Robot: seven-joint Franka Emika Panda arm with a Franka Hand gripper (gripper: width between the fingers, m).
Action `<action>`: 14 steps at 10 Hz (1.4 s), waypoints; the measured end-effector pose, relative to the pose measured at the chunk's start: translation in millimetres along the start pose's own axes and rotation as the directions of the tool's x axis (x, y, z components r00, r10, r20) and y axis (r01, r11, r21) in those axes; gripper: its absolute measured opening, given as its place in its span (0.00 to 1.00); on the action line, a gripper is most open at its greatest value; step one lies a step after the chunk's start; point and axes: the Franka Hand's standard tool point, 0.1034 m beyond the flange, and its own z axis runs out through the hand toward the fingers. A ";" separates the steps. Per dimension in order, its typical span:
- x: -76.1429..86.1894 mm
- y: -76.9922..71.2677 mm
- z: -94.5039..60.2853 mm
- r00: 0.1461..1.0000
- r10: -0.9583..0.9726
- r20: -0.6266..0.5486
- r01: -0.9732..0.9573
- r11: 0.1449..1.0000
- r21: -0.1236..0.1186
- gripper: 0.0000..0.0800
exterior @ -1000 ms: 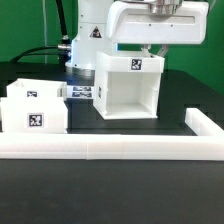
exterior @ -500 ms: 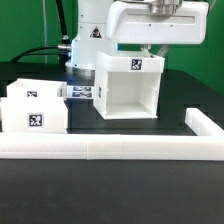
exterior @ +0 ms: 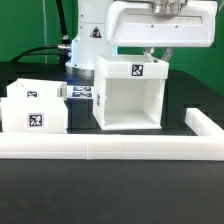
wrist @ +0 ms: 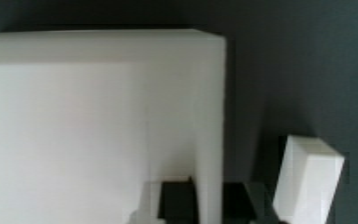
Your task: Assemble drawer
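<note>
Plainly, several black-and-white square tags (exterior: pixel 138 70) — on the housing (exterior: pixel 128 100) and to its left.

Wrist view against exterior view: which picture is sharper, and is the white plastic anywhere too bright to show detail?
Exterior view: sharp and evenly lit; the black-and-white square tag on the large white open-faced plastic box reads clearly. Wrist view: soft, blurred; the box is a bright, nearly featureless white, its edges fuzzy.

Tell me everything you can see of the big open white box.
The box housing looks like smooth white plastic, with its open face toward the exterior camera and nothing inside. A black-and-white tag sits on its top front band. It stands upright on the black table. The gripper straddles one wall.
</note>
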 end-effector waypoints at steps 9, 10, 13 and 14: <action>75.8 -4.1 -2.2 0.992 0.097 -0.077 -0.095 0.995 0.035 0.05; 75.9 -4.4 -2.2 0.990 0.122 -0.076 -0.119 0.992 0.038 0.05; 76.5 -7.3 -3.0 0.953 0.295 -0.068 -0.291 0.955 0.060 0.05; 76.4 -8.5 -2.9 0.930 0.363 -0.064 -0.359 0.931 0.066 0.05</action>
